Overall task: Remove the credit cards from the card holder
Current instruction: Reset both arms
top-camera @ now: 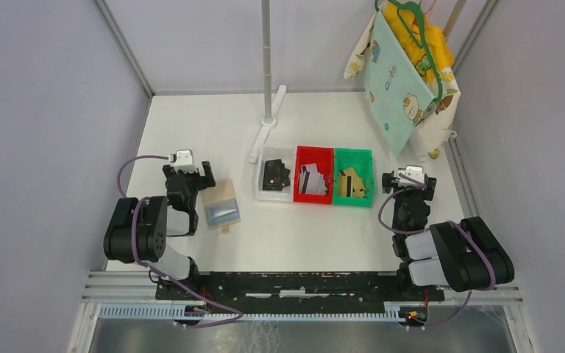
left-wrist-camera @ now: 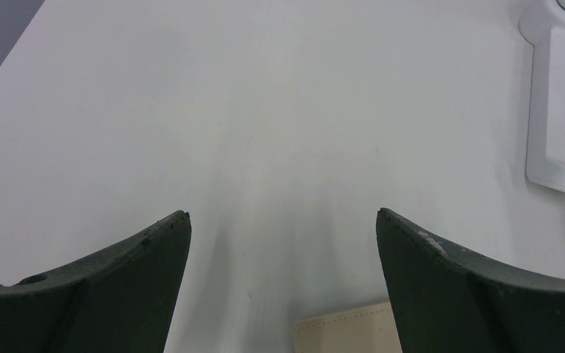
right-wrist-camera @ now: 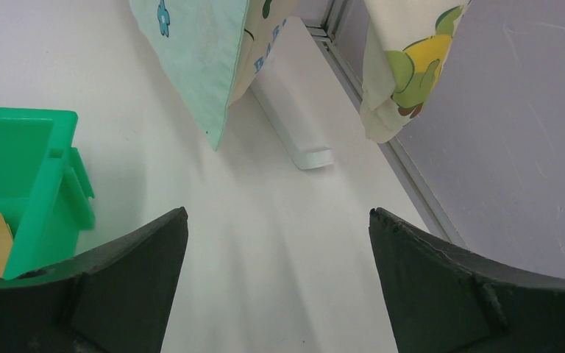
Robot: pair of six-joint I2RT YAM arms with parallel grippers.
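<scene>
The tan card holder [top-camera: 221,204] lies flat on the white table just right of my left gripper [top-camera: 188,176]; its pale blue-grey pocket faces up. Only a beige corner of it [left-wrist-camera: 349,331] shows in the left wrist view, near the right finger. No cards show in the holder. Black cards [top-camera: 274,176] lie in the white bin, silver-grey cards [top-camera: 312,180] in the red bin, gold cards [top-camera: 351,184] in the green bin. My left gripper [left-wrist-camera: 283,220] is open and empty. My right gripper [top-camera: 409,184] is open and empty, just right of the green bin [right-wrist-camera: 29,184].
A white pole stand [top-camera: 267,110] rises behind the bins. Patterned cloths on a hanger [top-camera: 404,81] hang at the back right, close above my right gripper. Grey walls close both sides.
</scene>
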